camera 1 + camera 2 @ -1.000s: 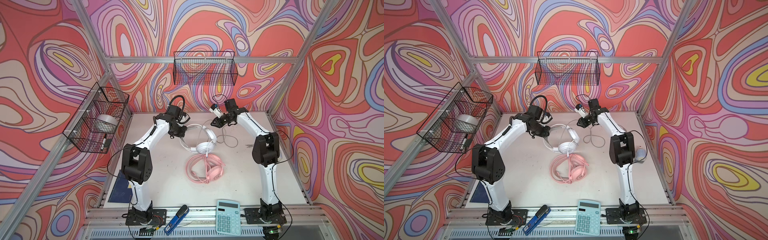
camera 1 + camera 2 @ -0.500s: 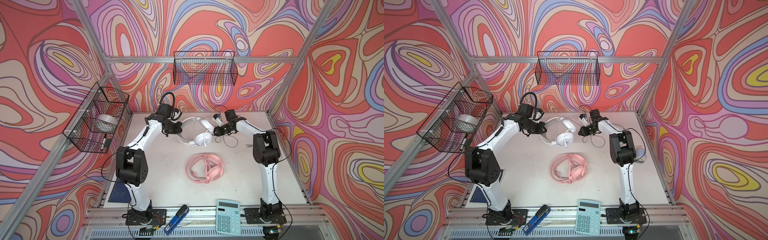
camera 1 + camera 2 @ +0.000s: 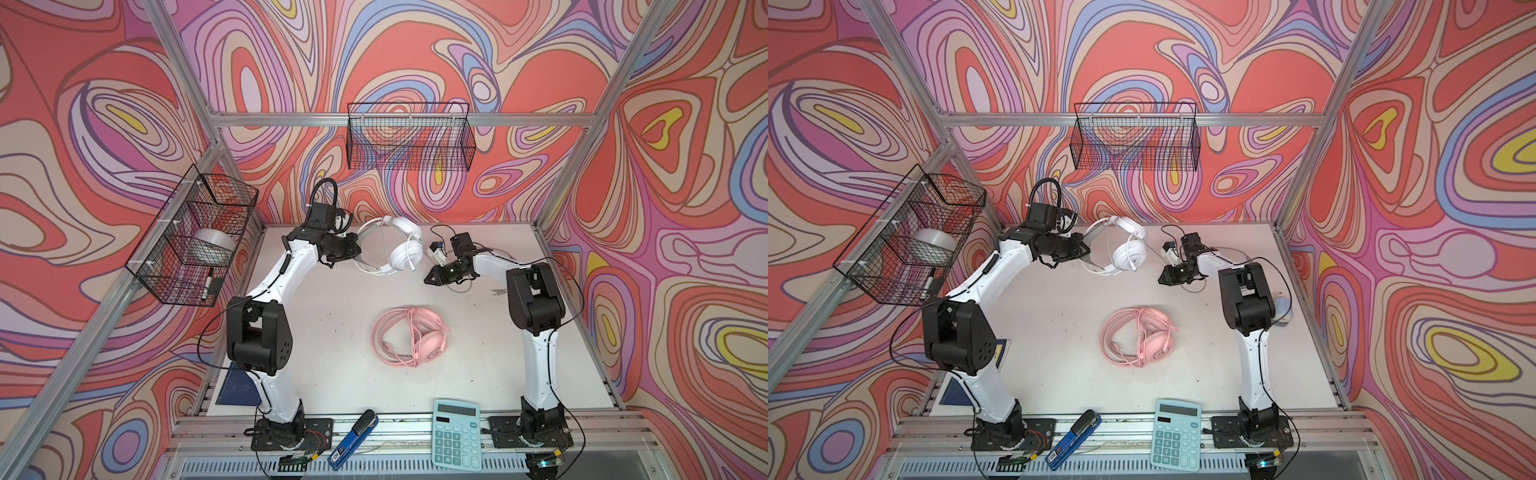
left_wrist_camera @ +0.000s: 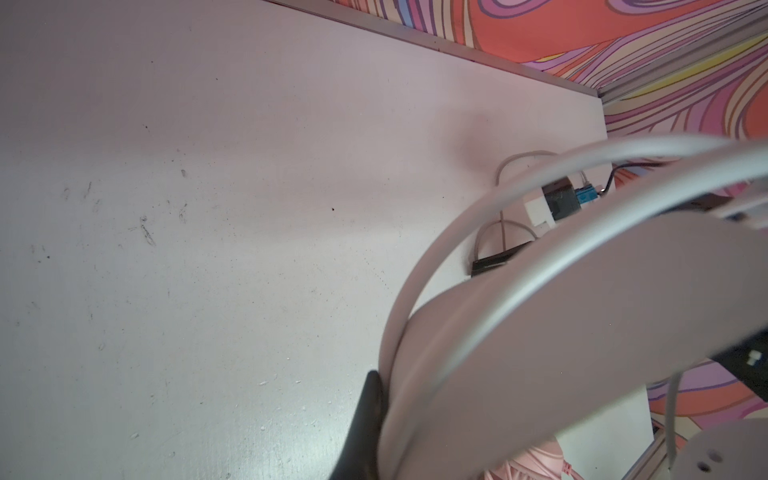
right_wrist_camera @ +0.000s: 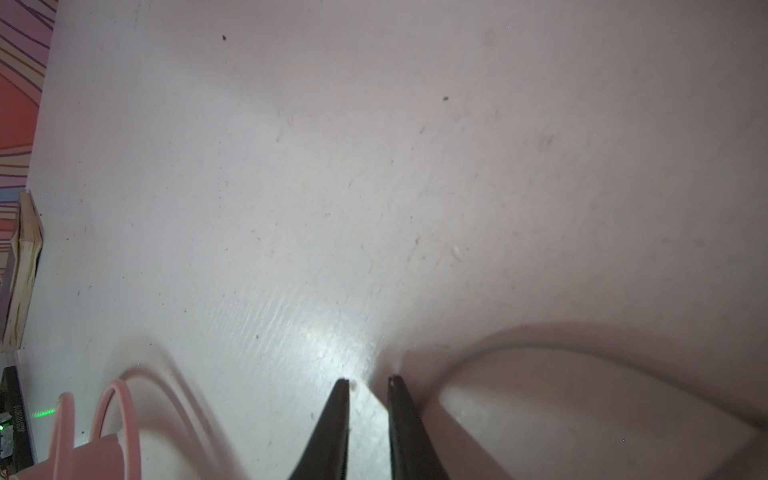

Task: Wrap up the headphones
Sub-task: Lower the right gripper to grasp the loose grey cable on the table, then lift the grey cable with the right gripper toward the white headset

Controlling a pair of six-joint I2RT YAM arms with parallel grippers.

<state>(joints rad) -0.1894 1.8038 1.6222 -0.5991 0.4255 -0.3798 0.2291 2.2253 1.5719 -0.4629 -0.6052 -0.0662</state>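
The white headphones (image 3: 402,254) (image 3: 1130,254) hang above the back of the table. My left gripper (image 3: 354,249) (image 3: 1084,248) is shut on their headband (image 4: 540,332); only one black finger (image 4: 368,411) shows beside the band. Their grey cord (image 3: 464,287) (image 4: 505,164) lies looped on the table under my right arm. My right gripper (image 3: 428,279) (image 3: 1162,279) (image 5: 366,380) sits low over the table to the right of the earcups, its jaws a narrow gap apart with bare table between them. The pink headphones (image 3: 409,336) (image 3: 1138,336), cord coiled around them, lie mid-table.
A black wire basket (image 3: 195,237) holding a tape roll hangs on the left wall, and another basket (image 3: 409,141) hangs on the back wall. A blue stapler (image 3: 352,432) and a teal calculator (image 3: 456,440) rest on the front rail. A dark pad (image 3: 239,386) lies at front left.
My left arm has carried the white headphones toward the back wall. My right gripper has come down from a raised position to just above the table.
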